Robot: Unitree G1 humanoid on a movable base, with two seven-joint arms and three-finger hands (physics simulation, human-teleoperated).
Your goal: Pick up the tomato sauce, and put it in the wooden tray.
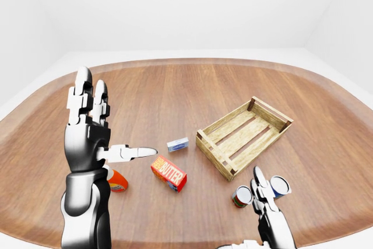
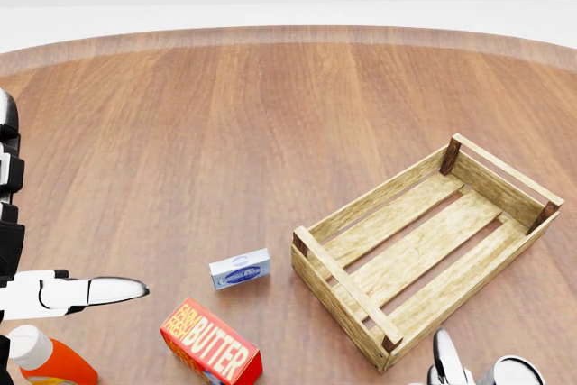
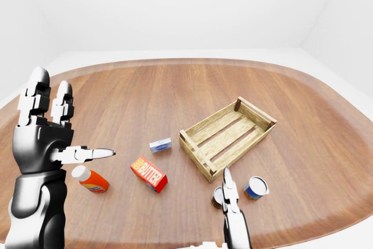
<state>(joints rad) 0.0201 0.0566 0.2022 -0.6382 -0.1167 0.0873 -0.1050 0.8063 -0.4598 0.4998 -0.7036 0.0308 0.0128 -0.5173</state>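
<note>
A small can with a red and green label (image 1: pixel 240 196), likely the tomato sauce, stands upright on the wooden table below the wooden tray (image 2: pixel 334 299). The slatted tray lies at an angle, right of centre, with nothing in it. My right hand (image 1: pixel 260 183) is low at the bottom edge, fingers straight and open, right beside the red can and partly covering it in the right-eye view. My left hand (image 1: pixel 108 123) is raised at the left, open, thumb pointing right, holding nothing.
A blue-labelled can (image 3: pixel 255 187) stands right of the red one. A red butter box (image 2: pixel 210 345), a small blue-and-white box (image 2: pixel 240 270) and a lying orange bottle with a white cap (image 3: pixel 90 180) sit left of the tray.
</note>
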